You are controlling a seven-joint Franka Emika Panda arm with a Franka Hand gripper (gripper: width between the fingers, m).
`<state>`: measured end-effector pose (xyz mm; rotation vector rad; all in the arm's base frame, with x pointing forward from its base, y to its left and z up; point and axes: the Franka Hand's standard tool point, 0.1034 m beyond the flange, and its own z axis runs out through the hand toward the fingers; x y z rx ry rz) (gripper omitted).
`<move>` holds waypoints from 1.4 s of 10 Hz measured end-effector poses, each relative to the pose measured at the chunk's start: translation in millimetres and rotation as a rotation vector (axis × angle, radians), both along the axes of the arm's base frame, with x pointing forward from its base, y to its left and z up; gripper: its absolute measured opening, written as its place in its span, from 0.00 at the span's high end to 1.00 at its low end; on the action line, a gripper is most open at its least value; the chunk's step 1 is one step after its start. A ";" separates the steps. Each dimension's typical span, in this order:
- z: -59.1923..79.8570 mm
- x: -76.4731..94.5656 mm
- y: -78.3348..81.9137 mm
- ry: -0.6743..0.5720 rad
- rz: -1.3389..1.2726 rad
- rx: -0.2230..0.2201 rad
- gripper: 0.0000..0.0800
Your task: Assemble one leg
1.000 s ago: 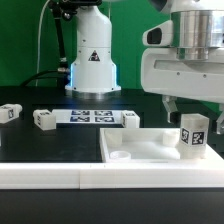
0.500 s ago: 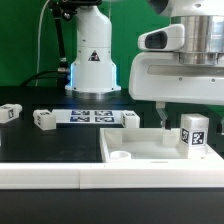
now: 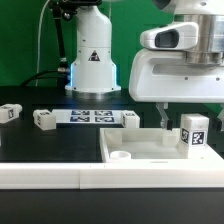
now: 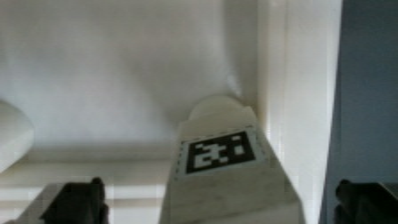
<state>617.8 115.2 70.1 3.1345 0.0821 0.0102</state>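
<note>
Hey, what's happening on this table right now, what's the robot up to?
A robot arm is working on furniture parts. Its gripper hangs over the large white square tray-like panel, right at a small white oblong plastic leg with a black-and-white tag standing upright on the panel. In the wrist view that leg lies between the two open fingers, not visibly clamped. Two more such legs lie on the black table beside the marker board.

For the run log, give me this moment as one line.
gripper: open, astride upright leg | leg: standing on white panel, not gripped | other legs: lying by marker board
</note>
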 end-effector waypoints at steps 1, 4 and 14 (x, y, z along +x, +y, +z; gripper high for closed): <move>0.0 0.2 -1.2 0.000 0.061 -0.006 0.19; 0.0 0.3 -1.4 0.000 0.063 -0.007 0.53; -0.6 0.2 -19.1 -0.028 -0.638 0.011 0.64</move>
